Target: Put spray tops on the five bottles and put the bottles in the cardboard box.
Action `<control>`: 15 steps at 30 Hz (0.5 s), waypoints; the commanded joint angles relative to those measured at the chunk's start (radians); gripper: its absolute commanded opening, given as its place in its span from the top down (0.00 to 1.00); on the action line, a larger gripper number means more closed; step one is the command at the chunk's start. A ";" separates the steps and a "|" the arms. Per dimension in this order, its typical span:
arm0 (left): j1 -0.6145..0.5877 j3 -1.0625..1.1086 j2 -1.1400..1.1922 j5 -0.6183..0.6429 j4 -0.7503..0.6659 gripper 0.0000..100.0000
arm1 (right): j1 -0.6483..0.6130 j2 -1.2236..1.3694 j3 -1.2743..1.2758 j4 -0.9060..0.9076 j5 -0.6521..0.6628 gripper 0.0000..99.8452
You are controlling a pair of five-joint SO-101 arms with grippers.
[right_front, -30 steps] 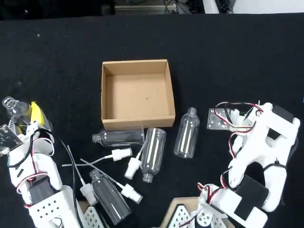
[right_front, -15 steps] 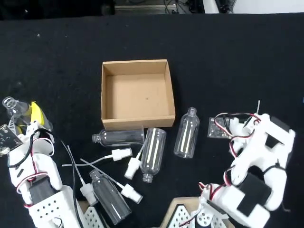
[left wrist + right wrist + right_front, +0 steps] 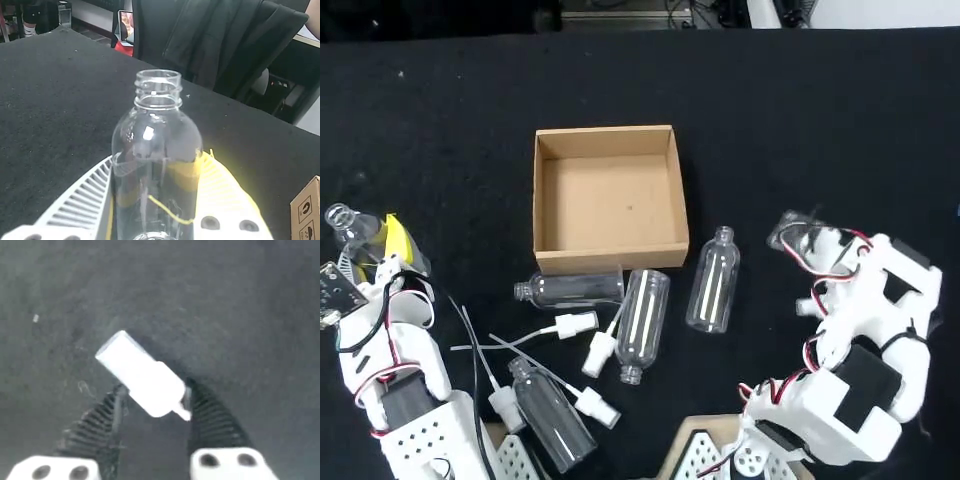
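My left gripper (image 3: 155,210) is shut on a clear uncapped bottle (image 3: 156,150), held upright with its open neck up; the same bottle (image 3: 342,222) is in the air over the table's left edge. My right gripper (image 3: 152,402) is closing on a white spray top (image 3: 140,374) on the black cloth; the right arm (image 3: 865,330) is at the right. The cardboard box (image 3: 545,195) is open and holds nothing. In front of it lie three clear bottles (image 3: 570,288) (image 3: 642,318) (image 3: 713,278), and another bottle (image 3: 552,415) lies nearer the front. Loose spray tops (image 3: 575,324) (image 3: 600,352) (image 3: 592,404) lie among them.
Thin white dip tubes (image 3: 470,345) from the spray tops fan across the cloth near the left arm's base (image 3: 410,420). Black cloth (image 3: 800,120) covers the table behind and to the right of the box.
The right arm has turned and lowered its wrist at the right side, blurring its upper end. The left arm, the bottles and the box have not moved.
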 commanded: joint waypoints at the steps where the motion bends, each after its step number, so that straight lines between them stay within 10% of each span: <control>1: 0.007 0.019 -0.021 0.011 0.000 0.97 | -0.003 -0.007 -0.073 0.025 -0.358 0.95; 6: 0.008 0.019 -0.021 0.011 0.000 0.97 | 0.018 -0.007 -0.091 0.104 -0.634 0.95; 15: 0.007 0.019 -0.020 0.011 0.000 0.97 | 0.006 -0.002 -0.154 0.307 -0.423 0.63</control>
